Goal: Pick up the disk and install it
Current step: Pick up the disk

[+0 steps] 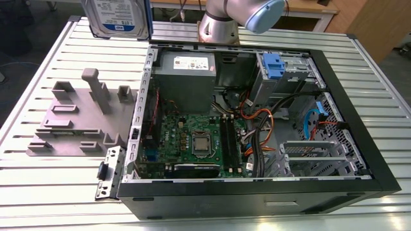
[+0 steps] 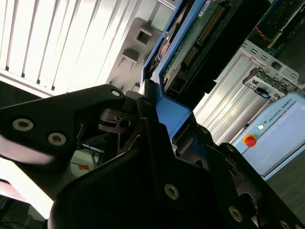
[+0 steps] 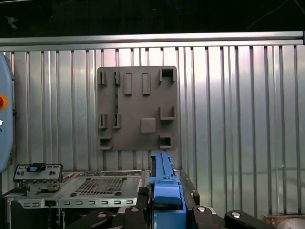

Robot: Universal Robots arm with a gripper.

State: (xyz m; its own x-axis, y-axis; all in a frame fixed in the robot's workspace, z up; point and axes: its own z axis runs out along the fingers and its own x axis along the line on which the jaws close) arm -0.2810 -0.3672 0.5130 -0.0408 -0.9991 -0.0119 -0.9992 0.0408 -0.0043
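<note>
In the exterior view, the disk (image 1: 117, 18) hung label-out above the slatted table (image 1: 38, 192), at eleven o'clock from the open computer case (image 1: 257, 197). In the second wrist view, the gripper (image 2: 167, 114) was clamped on the disk's blue carrier. The first wrist view confirmed that grip, with the grey fixture plate (image 3: 138, 107) beyond.

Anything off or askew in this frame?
Nothing damaged or spilled. The disk hangs upright off the table, its blue carrier clamped in the gripper jaws. The open computer case lies flat, with loose cables inside.
</note>
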